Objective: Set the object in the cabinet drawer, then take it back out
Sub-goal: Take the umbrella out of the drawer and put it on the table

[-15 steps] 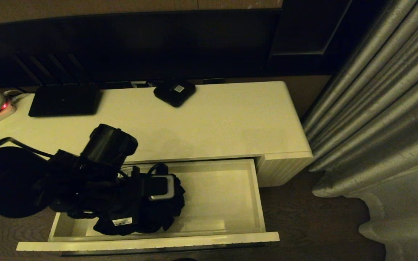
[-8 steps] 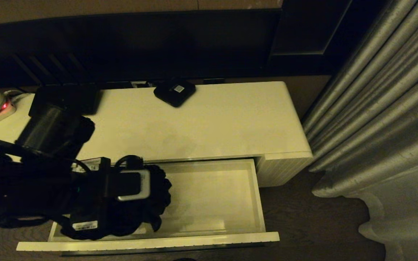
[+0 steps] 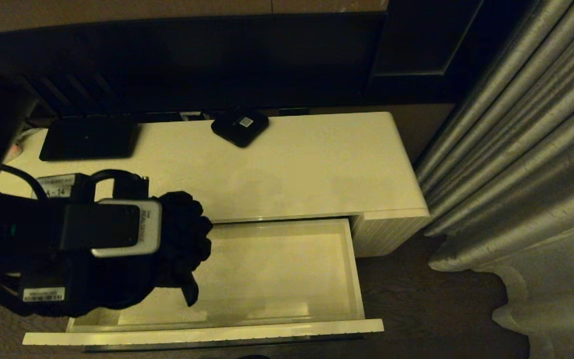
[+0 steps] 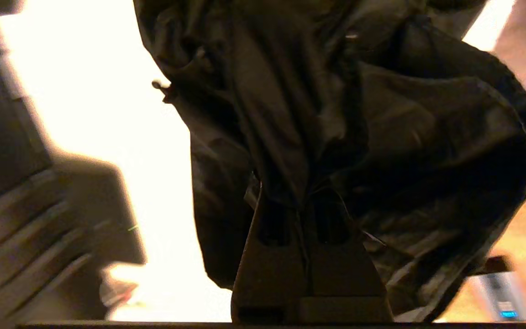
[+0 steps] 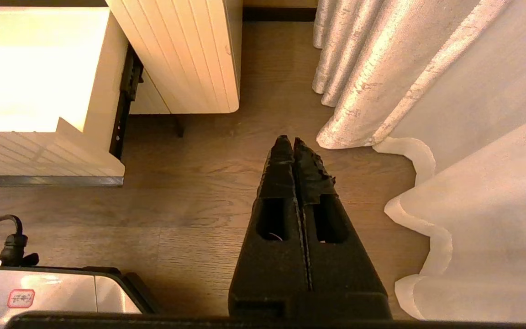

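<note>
The left gripper (image 4: 297, 201) is pinched tight on the umbrella (image 4: 359, 128), holding it above the drawer (image 3: 277, 269) to take it out. The right gripper (image 5: 296, 151) is closed, empty.

We cannot see the left gripper's (image 4: 297, 201) fingertips in the left wrist view, for they are buried in the bunched fabric of the umbrella (image 4: 359, 137), whose handle and wrist loop are hidden and whose top is cut off by the picture's edge. In the head view the left arm's wrist camera (image 3: 110, 234) covers the gripper and most of the umbrella (image 3: 185, 239), and together they hide the left end of the drawer (image 3: 287, 269). The drawer's bar handle cannot be made out there, and the right gripper (image 5: 295, 151) lies outside that view.
</note>
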Robot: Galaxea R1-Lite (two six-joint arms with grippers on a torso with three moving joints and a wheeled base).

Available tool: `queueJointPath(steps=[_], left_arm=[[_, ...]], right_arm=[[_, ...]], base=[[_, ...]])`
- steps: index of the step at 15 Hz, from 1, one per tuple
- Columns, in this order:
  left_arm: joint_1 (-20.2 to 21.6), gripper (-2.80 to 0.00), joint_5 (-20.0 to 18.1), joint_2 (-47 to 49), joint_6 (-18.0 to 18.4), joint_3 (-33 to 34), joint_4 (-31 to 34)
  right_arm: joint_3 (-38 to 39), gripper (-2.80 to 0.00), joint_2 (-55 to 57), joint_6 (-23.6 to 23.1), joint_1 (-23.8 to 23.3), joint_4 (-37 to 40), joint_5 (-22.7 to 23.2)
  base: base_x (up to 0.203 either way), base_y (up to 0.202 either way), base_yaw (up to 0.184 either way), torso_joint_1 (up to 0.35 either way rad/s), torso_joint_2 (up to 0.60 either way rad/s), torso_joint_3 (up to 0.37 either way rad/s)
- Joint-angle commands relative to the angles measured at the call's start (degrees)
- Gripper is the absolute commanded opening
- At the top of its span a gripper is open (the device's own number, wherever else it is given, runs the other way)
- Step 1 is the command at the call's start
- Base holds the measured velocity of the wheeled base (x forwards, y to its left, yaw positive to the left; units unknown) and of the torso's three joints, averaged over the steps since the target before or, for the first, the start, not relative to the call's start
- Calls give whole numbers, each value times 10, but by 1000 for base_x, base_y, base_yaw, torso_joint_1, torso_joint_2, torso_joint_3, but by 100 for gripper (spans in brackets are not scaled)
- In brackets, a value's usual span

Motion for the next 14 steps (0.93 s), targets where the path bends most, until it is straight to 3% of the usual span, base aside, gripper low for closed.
queueJointPath(steps=[1,7,14], left_arm=[[-5,-280,32,23,21,-47,3],[-7,-280,93,125,58,-115,-18],[-7,-280,130,268,40,-151,-173]], right_arm=[[1,-280,0,0,0,0,0],[1,-280,0,0,0,0,0],[1,-280,0,0,0,0,0]], base=[[0,0,0,0,0,0],[0,0,0,0,0,0],[0,0,0,0,0,0]])
